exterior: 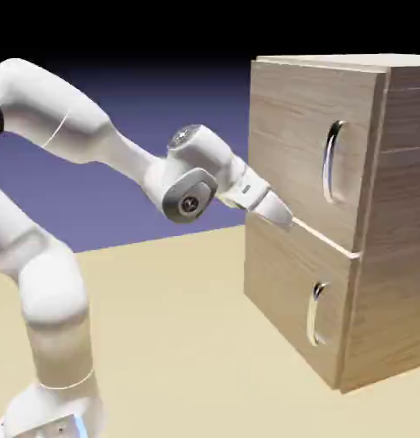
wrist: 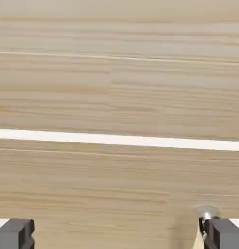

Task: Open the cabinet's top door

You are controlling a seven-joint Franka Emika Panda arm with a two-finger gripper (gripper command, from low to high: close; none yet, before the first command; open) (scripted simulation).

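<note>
White-cased end effector [exterior: 289, 221], spread open, gripping nothing, near seam under top door [exterior: 290, 137]; upper handle [exterior: 328, 162] toward one o'clock. Likely to miss handle if advanced on present aim; likely to jam fingertips against panel if pushed without realigning

You see the cabinet [exterior: 311, 162] standing on the tabletop [exterior: 179, 308], at the exterior view's right. In it, the top door [exterior: 290, 128] lies directly above the lower door [exterior: 286, 282], with a narrow gap [exterior: 324, 238] between them. Each door has its handle near the edge at the exterior view's right: the upper handle [exterior: 329, 162] and the lower handle [exterior: 313, 314]. Your arm [exterior: 55, 291] is at the left, and your claw [wrist: 127, 234] is before the cabinet, near the gap.
</note>
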